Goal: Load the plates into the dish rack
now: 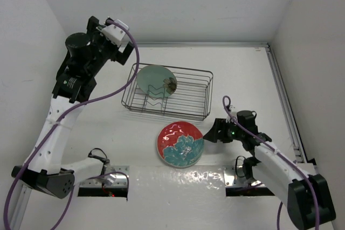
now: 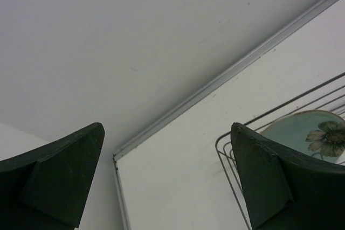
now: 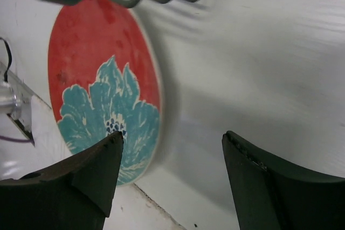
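Observation:
The pale mint green plate [image 1: 156, 81] with a dark flower leans inside the left end of the dark wire dish rack [image 1: 199, 92]; it also shows in the left wrist view [image 2: 302, 130]. The red plate [image 1: 180, 143] with a teal flower lies flat on the table in front of the rack, also in the right wrist view [image 3: 102, 84]. My left gripper [image 1: 125, 39] is open and empty, raised beyond the rack's left end. My right gripper [image 1: 211, 133] is open, low at the red plate's right rim, with one finger [image 3: 91, 171] over the rim.
White walls enclose the table on the left, back and right. A metal rail [image 1: 280, 87] runs along the right side and the back edge. Purple cables [image 1: 132, 63] hang from both arms. Mounting plates [image 1: 108, 179] lie at the near edge.

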You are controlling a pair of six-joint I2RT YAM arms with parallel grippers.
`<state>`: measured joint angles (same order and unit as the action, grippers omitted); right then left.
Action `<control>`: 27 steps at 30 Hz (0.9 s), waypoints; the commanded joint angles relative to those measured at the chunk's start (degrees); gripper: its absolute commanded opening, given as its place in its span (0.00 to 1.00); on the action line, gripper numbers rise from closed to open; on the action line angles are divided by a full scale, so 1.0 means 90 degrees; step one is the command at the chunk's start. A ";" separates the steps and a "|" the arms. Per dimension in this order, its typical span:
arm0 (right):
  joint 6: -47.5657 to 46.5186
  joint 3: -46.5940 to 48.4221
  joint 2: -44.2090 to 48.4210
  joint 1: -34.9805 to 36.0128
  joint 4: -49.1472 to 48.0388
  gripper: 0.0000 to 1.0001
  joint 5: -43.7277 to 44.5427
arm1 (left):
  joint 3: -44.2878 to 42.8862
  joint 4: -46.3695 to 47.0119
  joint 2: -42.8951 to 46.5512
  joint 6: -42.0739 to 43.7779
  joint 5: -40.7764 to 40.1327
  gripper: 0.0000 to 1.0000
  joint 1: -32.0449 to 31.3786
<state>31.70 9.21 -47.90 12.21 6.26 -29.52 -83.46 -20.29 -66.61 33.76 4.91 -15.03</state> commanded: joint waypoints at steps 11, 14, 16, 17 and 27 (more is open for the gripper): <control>0.0343 -0.0457 -0.0722 0.0928 -0.1534 0.59 0.0331 | 0.0533 -0.0704 0.0604 -0.1163 -0.0877 1.00 0.0019; 0.0510 -0.0652 -0.1044 0.1153 -0.2159 0.51 0.0340 | 0.0825 -0.0665 0.0711 -0.1319 -0.1072 1.00 0.0019; 0.0549 -0.0759 -0.1259 0.1309 -0.2481 0.44 0.0369 | 0.0972 -0.0636 0.0760 -0.1329 -0.1140 1.00 0.0019; 0.0656 -0.0876 -0.1328 0.1348 -0.2657 0.44 0.0331 | 0.1050 -0.0587 0.0799 -0.1339 -0.1180 1.00 0.0019; 0.0813 -0.0770 -0.2157 0.1710 -0.3312 0.34 0.0370 | 0.1392 -0.0255 0.0878 -0.1485 -0.1122 1.00 0.0019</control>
<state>38.57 3.55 -65.06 26.59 -21.74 -27.29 -71.33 -26.74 -59.99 21.91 -4.86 -15.03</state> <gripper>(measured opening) 0.365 0.998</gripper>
